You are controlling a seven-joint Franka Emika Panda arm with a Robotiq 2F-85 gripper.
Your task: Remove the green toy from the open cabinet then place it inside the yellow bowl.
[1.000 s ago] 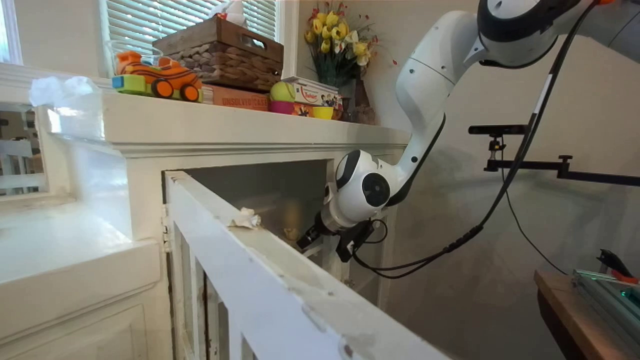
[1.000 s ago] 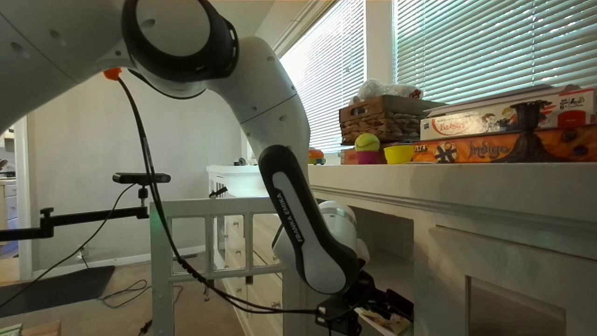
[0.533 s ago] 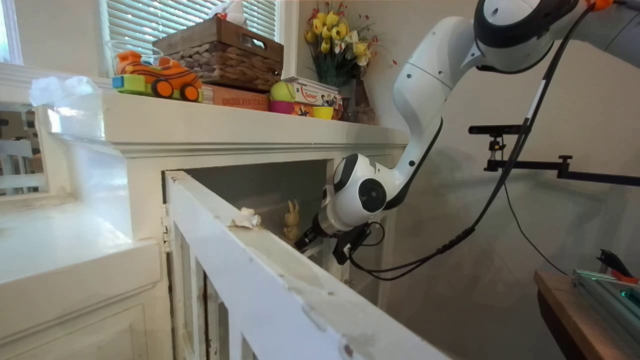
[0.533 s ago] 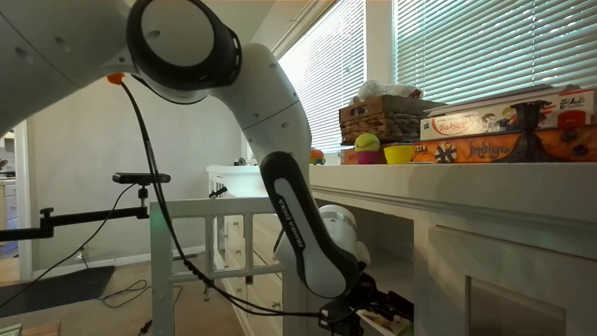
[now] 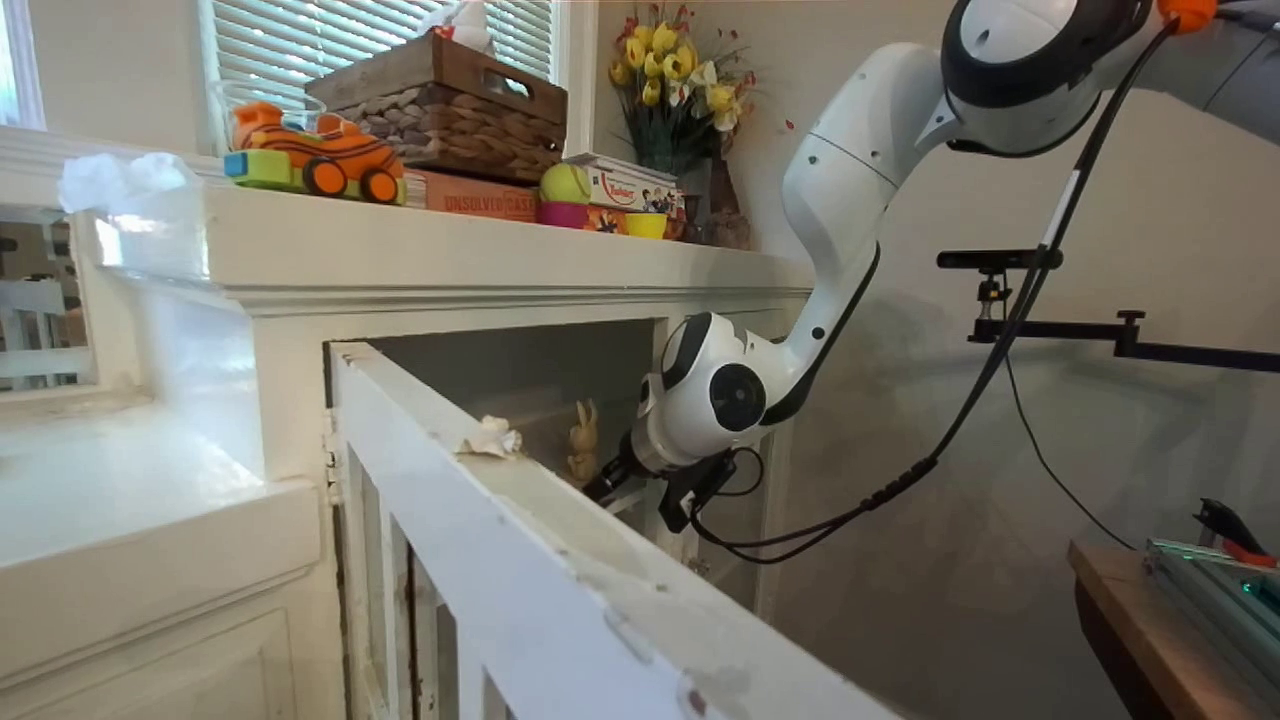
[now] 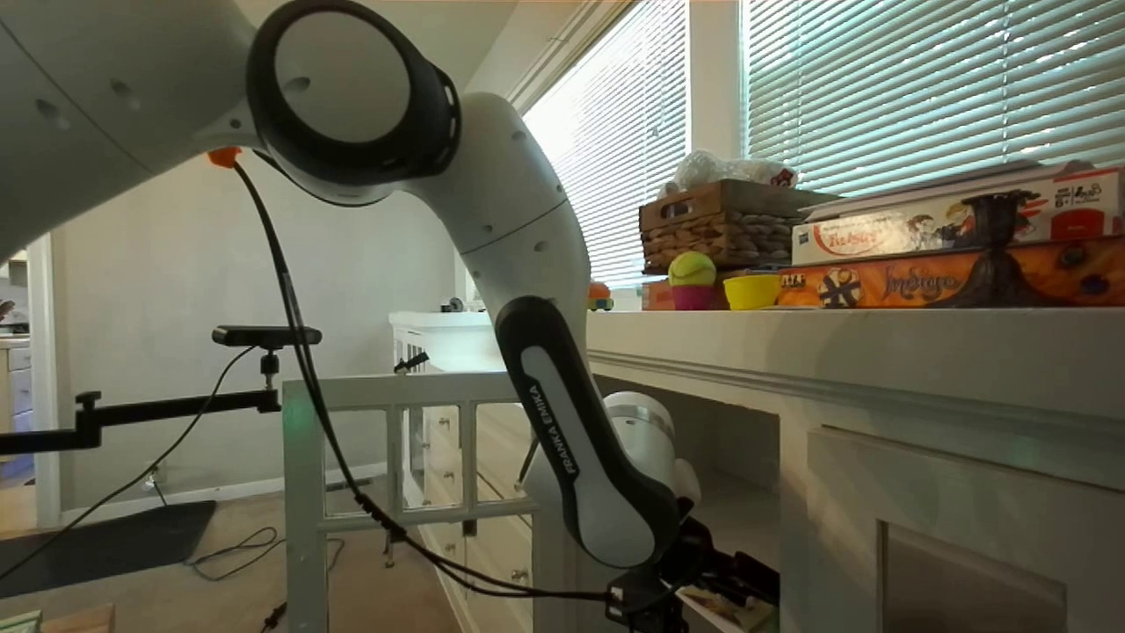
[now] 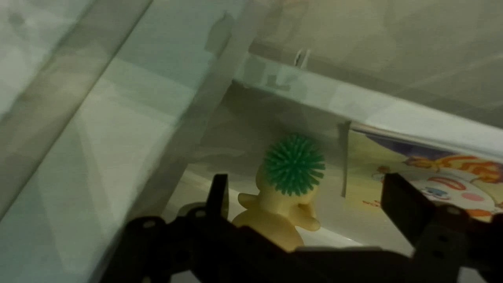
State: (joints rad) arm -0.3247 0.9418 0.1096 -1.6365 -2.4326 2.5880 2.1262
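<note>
The green toy (image 7: 294, 165) is a spiky ball in the wrist view, inside the open cabinet (image 5: 500, 268). It overlaps a pale yellow rabbit figure (image 7: 271, 230); I cannot tell whether they touch. My gripper (image 7: 306, 177) is open, its fingers (image 7: 218, 196) apart on either side of the toy and figure, holding nothing. In an exterior view the gripper (image 5: 603, 485) reaches into the cabinet beside the rabbit figure (image 5: 583, 440), its tips hidden by the door. The green toy is hidden in both exterior views. The yellow bowl (image 6: 751, 291) stands on the cabinet top, also in an exterior view (image 5: 646, 225).
The open cabinet door (image 5: 600, 560) stands out in front of the opening. A picture card or book (image 7: 424, 177) lies right of the toy. A wicker basket (image 6: 729, 224), game boxes (image 6: 958, 272), a tennis ball (image 6: 692, 268) and an orange toy car (image 5: 315, 155) line the top.
The arm has lowered slightly and the gripper has moved a little farther into the cabinet. The rabbit figure, blurred a second ago, shows clearly now.
</note>
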